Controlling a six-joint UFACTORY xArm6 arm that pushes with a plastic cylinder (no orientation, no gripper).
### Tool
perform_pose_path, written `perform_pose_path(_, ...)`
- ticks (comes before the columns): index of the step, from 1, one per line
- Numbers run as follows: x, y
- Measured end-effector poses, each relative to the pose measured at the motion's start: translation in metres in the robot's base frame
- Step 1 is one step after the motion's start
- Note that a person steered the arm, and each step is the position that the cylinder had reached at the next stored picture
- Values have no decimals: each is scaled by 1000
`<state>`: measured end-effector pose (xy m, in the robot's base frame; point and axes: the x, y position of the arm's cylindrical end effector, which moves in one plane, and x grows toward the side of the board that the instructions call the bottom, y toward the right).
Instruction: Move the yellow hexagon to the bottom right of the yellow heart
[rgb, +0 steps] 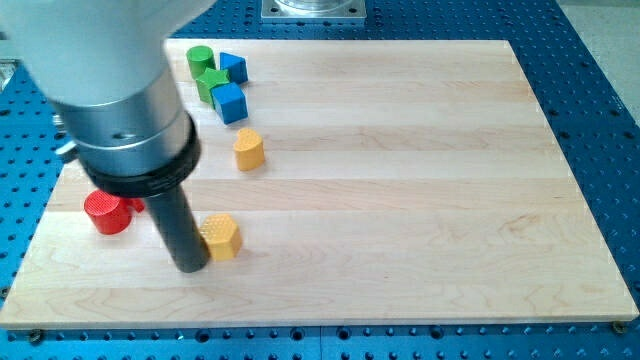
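My tip (190, 268) is sitting nearest the view's bottom, pressing right against the yellow hexagon (221, 236) from its 9 o'clock side. No pincer on this rig, just the rod, so nothing's getting held. I'm guessing it's lining up to shove the hexagon rightward. The hexagon's lying flat, no real long axis, one flat face toward the rod. Further up the table (400, 200), the yellow heart (249, 149) is sitting at about 12 o'clock from it, well apart.
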<state>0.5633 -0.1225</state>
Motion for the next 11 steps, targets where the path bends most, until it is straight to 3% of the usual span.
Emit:
perform_pose_path(2, 52, -26)
perform_pose_path(3, 17, -19)
perform_pose_path(4, -16, 26)
perform_pose_path(5, -25, 46)
perform_pose_path(11, -25, 48)
